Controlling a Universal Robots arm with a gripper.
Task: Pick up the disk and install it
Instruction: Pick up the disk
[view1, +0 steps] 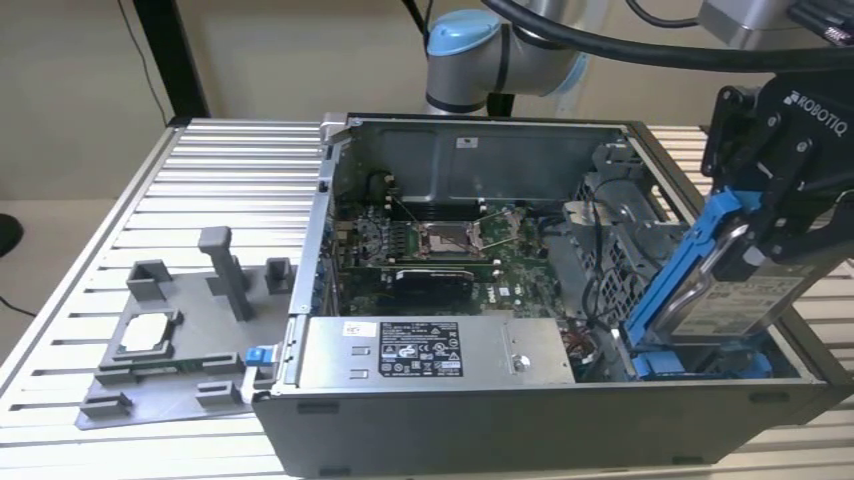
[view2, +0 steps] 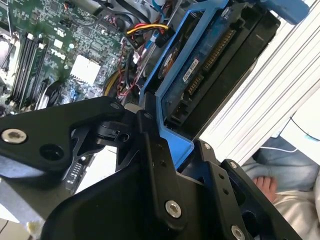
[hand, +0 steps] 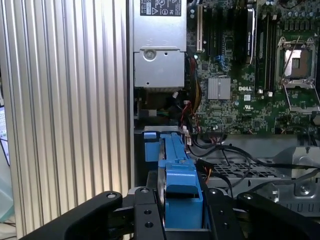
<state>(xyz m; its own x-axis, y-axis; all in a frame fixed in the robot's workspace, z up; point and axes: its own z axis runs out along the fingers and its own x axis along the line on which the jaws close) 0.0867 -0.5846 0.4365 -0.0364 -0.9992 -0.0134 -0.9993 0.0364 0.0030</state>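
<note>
The open computer case (view1: 507, 430) sits on the slatted table (view1: 227, 180). At its three o'clock side the black gripper (view1: 750, 250) has its jaws clamped on the disk (view1: 734, 305). The disk hangs tilted, its blue bracket (view1: 674, 265) facing the motherboard (view1: 441, 250) and its lower end dipped inside the case. A long grey box (view1: 427, 350) lies along the six o'clock edge. At nine o'clock a grey fixture (view1: 200, 330) rests on the table, just beside the case.

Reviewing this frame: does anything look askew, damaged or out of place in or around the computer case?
Only the disk stands out. It is steeply tilted at the exterior view's right end of the computer case, with its lower end inside and its upper end raised above the rim, clamped by the gripper. No damage or spill shows.
</note>
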